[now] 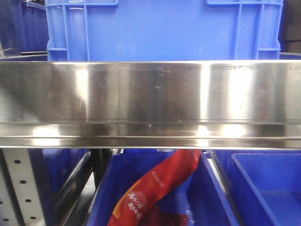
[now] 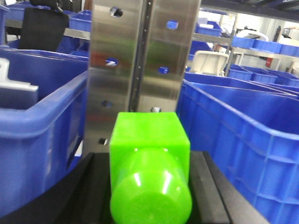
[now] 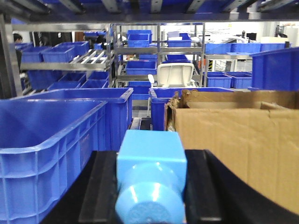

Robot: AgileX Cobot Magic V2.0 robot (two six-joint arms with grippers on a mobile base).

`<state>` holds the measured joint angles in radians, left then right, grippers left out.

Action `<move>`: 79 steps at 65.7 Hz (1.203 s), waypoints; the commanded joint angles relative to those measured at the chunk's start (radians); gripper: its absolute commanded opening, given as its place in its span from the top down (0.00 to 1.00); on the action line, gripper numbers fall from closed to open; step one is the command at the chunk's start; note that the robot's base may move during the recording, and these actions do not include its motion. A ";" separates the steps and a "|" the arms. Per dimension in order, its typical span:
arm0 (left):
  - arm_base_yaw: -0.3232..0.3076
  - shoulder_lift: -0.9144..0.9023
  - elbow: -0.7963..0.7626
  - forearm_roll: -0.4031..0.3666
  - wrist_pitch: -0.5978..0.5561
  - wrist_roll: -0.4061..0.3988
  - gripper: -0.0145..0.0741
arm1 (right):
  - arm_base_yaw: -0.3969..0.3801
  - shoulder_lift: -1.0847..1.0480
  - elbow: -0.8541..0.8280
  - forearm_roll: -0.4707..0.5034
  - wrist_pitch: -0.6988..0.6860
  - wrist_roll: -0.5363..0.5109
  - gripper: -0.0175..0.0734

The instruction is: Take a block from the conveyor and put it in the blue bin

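Loaded: left pincer [image 2: 149, 156] clamps green block [image 2: 149, 186], right pincer [image 3: 150, 158] light-blue block [image 3: 150, 186]; I centre over frame-right blue bin [image 2: 247, 140] before release.

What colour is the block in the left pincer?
The block is bright green, best seen in the left wrist view.

Warehouse — blue bins [image 3: 46, 154], steel racking [image 1: 150, 99]

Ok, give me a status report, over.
Left gripper shut on green block. Right gripper shut on light blue block. Conveyor not in view. Steel upright ahead of green block.
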<state>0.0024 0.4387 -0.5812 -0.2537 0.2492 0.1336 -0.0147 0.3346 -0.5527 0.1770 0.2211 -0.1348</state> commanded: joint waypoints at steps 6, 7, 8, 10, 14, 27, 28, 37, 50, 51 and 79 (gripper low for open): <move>-0.061 0.133 -0.165 -0.009 0.129 0.099 0.96 | 0.073 0.095 -0.079 0.003 -0.029 -0.058 0.99; -0.069 0.148 -0.178 -0.009 0.129 0.108 0.96 | 0.082 0.107 -0.085 0.003 -0.031 -0.058 0.99; -0.079 0.163 -0.191 -0.009 0.129 0.113 0.96 | 0.091 0.119 -0.091 0.003 -0.034 -0.058 0.99; -0.098 0.192 -0.216 -0.009 0.129 0.119 0.96 | 0.109 0.138 -0.099 0.003 -0.042 -0.058 0.99; -0.144 0.258 -0.274 -0.009 0.121 0.121 0.96 | 0.151 0.199 -0.127 0.003 -0.053 -0.058 0.99; -0.307 0.452 -0.446 -0.007 0.112 0.121 0.96 | 0.278 0.400 -0.252 0.003 -0.121 -0.058 0.99; -0.319 0.475 -0.465 -0.005 0.107 0.121 0.96 | 0.287 0.415 -0.264 0.003 -0.124 -0.058 0.99; -0.423 0.616 -0.578 0.001 0.062 0.121 0.96 | 0.375 0.576 -0.388 0.003 -0.137 -0.058 0.99; -0.497 0.837 -0.717 0.040 0.005 0.121 0.96 | 0.494 0.822 -0.577 0.003 -0.151 -0.058 0.99; -0.497 0.848 -0.723 0.037 0.001 0.121 0.96 | 0.500 0.841 -0.590 0.003 -0.149 -0.058 0.99; -0.497 0.984 -0.747 0.005 -0.010 0.121 0.47 | 0.524 1.006 -0.665 0.006 -0.096 -0.058 0.41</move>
<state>-0.4874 1.4185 -1.3145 -0.2351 0.2598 0.2503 0.5053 1.3437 -1.2034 0.1777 0.1419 -0.1892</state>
